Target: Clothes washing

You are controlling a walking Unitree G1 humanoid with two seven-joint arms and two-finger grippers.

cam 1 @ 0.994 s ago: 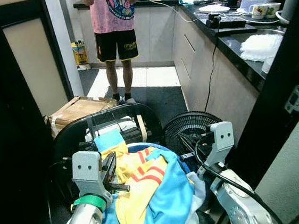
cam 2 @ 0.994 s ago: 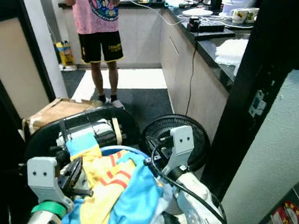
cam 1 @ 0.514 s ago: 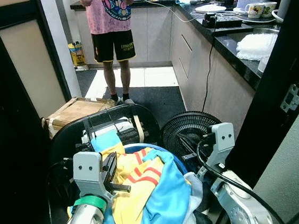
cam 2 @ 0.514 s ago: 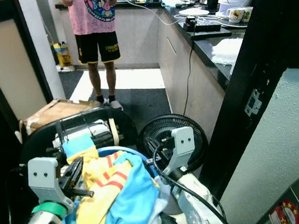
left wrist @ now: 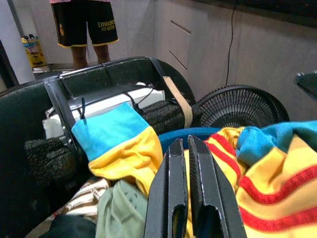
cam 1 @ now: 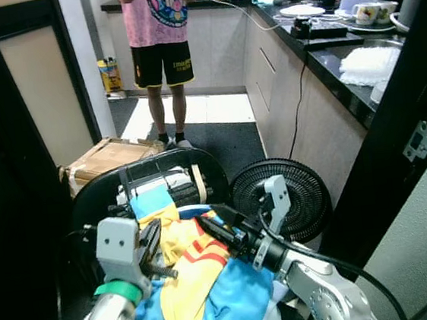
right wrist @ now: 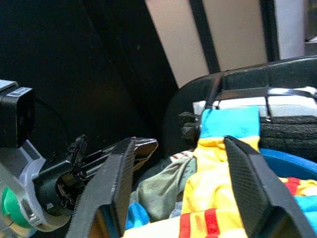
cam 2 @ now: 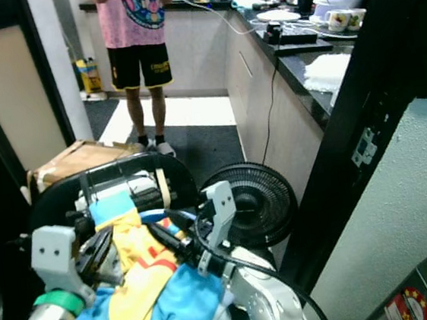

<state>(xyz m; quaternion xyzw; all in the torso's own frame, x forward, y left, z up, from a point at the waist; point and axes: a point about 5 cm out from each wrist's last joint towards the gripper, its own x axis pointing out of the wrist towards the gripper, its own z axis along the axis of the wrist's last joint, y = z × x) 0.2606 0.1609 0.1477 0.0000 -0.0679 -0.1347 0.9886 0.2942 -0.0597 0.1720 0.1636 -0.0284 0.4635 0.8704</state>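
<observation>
Clothes are heaped in a blue basket; the left hand is closed above them, apparently empty, the right hand held open.

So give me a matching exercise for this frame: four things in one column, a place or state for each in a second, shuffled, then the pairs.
Things:
1. left gripper
2. right gripper
3. black fan
4. cardboard box

Places or states:
A. on the floor beside the kitchen cabinets, ahead of the right arm
B. fingers spread wide above the yellow and blue shirt
C. on the floor by the doorway, behind the black case
D. fingers close together at the edge of the clothes pile

Pairs: 1-D, 2-B, 3-A, 4-C
</observation>
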